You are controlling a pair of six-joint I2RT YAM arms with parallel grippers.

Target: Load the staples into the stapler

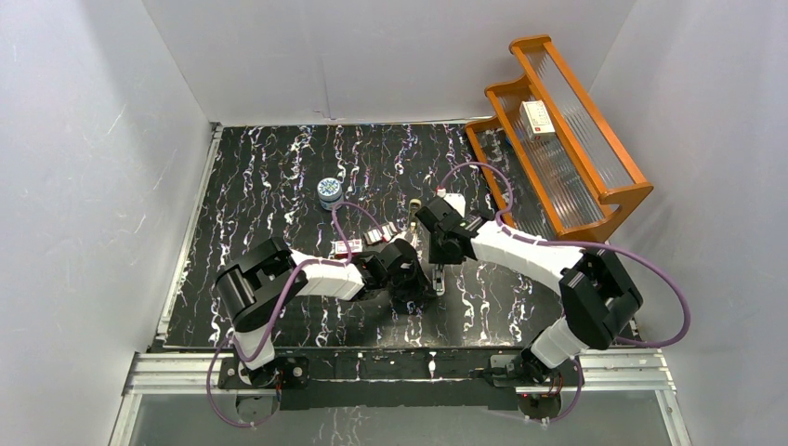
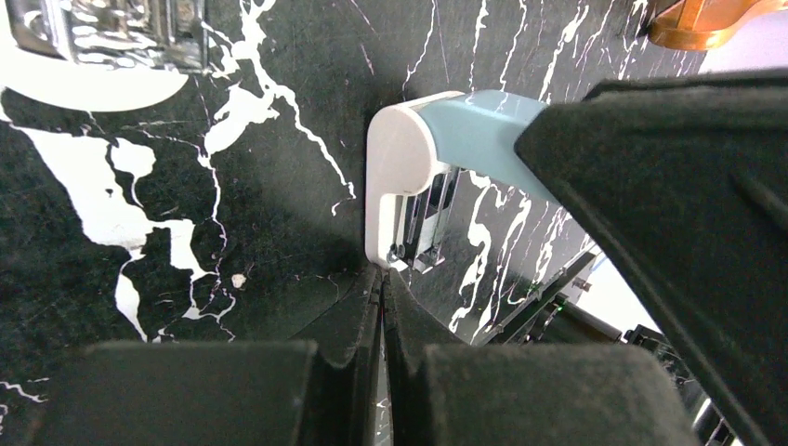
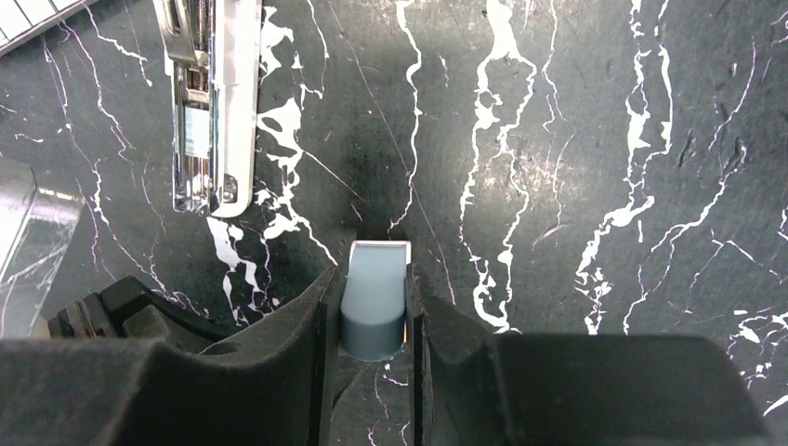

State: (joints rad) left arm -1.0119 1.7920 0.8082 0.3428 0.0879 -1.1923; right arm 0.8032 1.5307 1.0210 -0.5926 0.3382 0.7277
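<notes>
The cream-beige stapler (image 3: pixel 212 102) lies open on the table with its metal rail showing, ahead and left of my right gripper; it also shows in the top view (image 1: pixel 411 209). The staples' grey tray (image 1: pixel 379 233) and red-and-white sleeve (image 1: pixel 348 246) lie beside it, and silvery strips (image 2: pixel 111 32) show in the right wrist view. My right gripper (image 3: pixel 370 274) is shut on a shorter light blue stapler (image 3: pixel 374 297), not the cream one. My left gripper (image 2: pixel 383 271) is shut and empty, its tips at the white end of that blue stapler (image 2: pixel 437 149).
A round blue-and-white tin (image 1: pixel 328 190) stands at the back middle of the black marbled table (image 1: pixel 260 186). An orange wooden rack (image 1: pixel 558 139) at the back right holds a white box with a red mark (image 1: pixel 537 118). White walls close in both sides.
</notes>
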